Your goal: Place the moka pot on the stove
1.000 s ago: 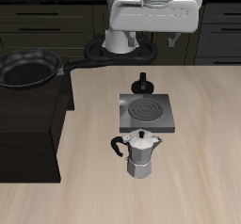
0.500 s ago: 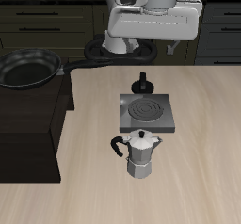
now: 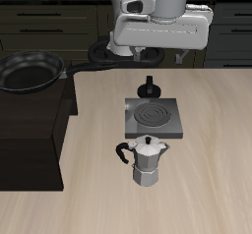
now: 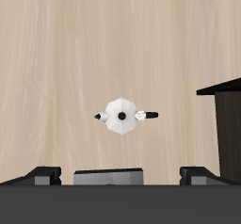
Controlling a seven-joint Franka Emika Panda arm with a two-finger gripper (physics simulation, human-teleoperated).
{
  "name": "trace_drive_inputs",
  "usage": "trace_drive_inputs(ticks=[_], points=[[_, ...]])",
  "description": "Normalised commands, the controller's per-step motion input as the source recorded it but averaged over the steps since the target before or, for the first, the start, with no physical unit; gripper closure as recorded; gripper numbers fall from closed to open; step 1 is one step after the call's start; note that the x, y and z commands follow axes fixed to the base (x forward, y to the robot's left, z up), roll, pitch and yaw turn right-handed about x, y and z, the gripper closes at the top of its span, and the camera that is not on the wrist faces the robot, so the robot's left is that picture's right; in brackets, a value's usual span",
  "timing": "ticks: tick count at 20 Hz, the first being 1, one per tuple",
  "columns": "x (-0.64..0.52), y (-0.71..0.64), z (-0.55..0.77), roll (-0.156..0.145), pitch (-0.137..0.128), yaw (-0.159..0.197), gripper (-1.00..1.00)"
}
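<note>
**A:** Item one, moka pot [image 3: 147,161]: upright on the table, just in front of the stove [image 3: 151,117]; well below your claw [image 3: 157,51] and nearer the table's front edge; handle out sideways.

**B:** Claw state?

**A:** Open; the fingers show wide apart. The wrist view looks straight down on the pot's lid [image 4: 121,116]; the exterior view alone shows the small black knob [image 3: 149,87] and the frying pan [image 3: 28,74].

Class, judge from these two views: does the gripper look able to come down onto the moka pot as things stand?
Probably yes. The moka pot stands upright on open table in front of the stove, nothing over it. The wrist view looks straight down on it. The gripper is high above.
</note>
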Motion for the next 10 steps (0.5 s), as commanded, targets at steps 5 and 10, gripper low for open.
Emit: trace_drive_inputs(ticks=[5,10], points=[[-0.01,0.06,-0.24,0.013,0.002,0.003,-1.00],[0.01,-0.03,-0.19,0.006,-0.010,-0.012,-1.00]])
